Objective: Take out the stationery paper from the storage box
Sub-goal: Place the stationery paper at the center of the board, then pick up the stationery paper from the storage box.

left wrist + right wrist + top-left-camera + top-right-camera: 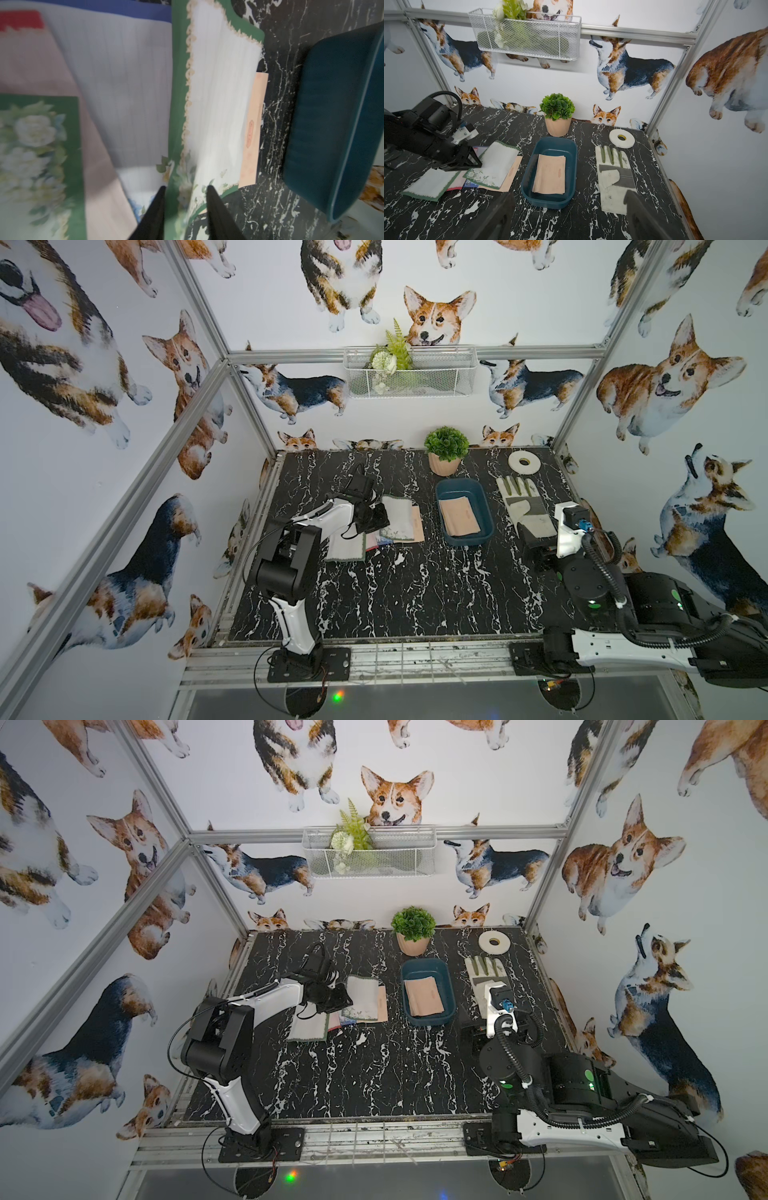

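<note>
Black marble tabletop (395, 593), near edge open. Peach stationery paper (550, 174) lies inside storage box (550, 202); red oval stamp unreadable. Beside box, left gripper (186, 187) fingers apart astride green-bordered sheet (220, 104); right gripper (569, 193) fingers wide apart, empty.

Even bright light, soft shadows, bowed edges, stationery paper (124, 83) blurred in left wrist view

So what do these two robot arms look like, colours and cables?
Both arms are white shells joined by chunky black joints. The left arm trails a thin black cable; the right arm carries a ribbed black hose, a blue plug and round green stickers. The left gripper and right gripper each end in two black tapered fingers.
</note>
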Action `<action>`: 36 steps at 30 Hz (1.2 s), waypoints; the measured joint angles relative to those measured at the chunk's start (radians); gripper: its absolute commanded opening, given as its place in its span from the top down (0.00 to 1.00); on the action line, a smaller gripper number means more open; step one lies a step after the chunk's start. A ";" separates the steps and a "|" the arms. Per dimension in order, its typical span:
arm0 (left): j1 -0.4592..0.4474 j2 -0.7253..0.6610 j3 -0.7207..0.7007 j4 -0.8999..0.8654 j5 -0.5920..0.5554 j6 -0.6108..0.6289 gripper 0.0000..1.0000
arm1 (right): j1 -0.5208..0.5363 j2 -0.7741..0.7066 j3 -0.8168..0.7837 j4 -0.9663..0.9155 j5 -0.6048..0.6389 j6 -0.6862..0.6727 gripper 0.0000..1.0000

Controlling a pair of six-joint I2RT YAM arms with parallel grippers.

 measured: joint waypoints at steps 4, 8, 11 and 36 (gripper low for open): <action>-0.010 -0.066 -0.001 -0.055 -0.098 0.024 0.28 | -0.154 0.041 0.010 0.001 -0.119 -0.003 0.11; -0.035 -0.162 0.001 -0.099 -0.158 0.032 0.29 | -0.425 0.119 0.046 0.016 -0.354 -0.027 0.15; -0.054 -0.324 -0.027 -0.088 -0.177 0.033 0.31 | -0.653 0.226 0.068 0.046 -0.610 -0.048 0.22; -0.056 -1.455 -0.412 -0.242 -0.408 0.039 0.24 | -0.942 1.005 0.288 0.281 -1.322 -0.155 0.21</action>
